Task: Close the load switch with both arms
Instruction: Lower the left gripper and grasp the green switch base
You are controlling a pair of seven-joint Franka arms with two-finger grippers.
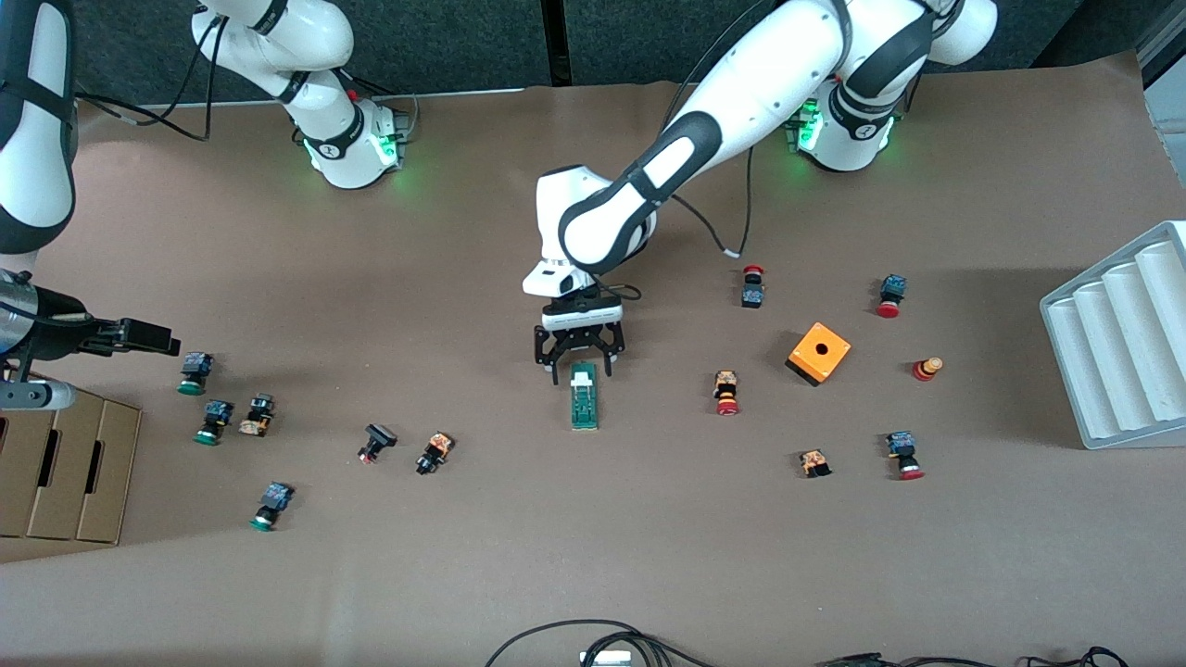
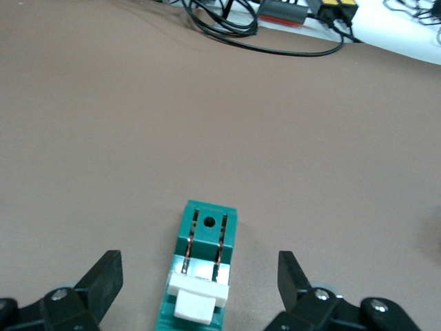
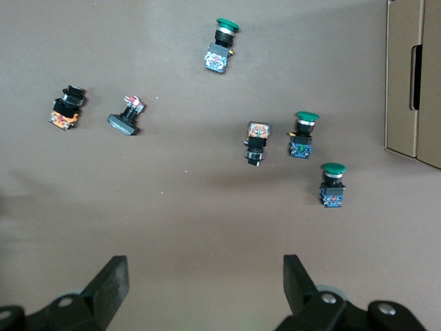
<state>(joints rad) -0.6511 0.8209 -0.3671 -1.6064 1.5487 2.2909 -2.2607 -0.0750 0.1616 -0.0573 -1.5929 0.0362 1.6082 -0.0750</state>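
The load switch (image 1: 583, 396) is lying flat near the middle of the brown worktop (image 1: 593, 556), its long side running toward the front camera and its white tab (image 1: 582, 378) at the end nearer the robots' bases. In the left wrist view the load switch (image 2: 202, 273) is showing a round hole at one end, two thin metal strips along its top and the white tab (image 2: 200, 301) at the other end.

The left gripper (image 1: 580, 368) is hanging just above the tab end with its fingers spread wide apart, one on each side of the narrow green body, and nothing is sitting clamped between them; the left wrist view is showing the left gripper (image 2: 200, 283) with clear gaps between each finger and the switch.

Toward the left arm's end of the worktop an orange cube box (image 1: 818, 352) with a hole is resting, with red-capped push buttons (image 1: 726, 393) scattered around it and a white ribbed tray (image 1: 1121, 333) at the edge.

The right gripper (image 1: 148, 336) is waiting over the right arm's end of the worktop, its fingers standing apart and holding nothing, seen clearly in its own wrist view (image 3: 204, 283). Green-capped push buttons (image 3: 302, 135) are lying scattered beneath it, beside a cardboard box (image 1: 65, 463).
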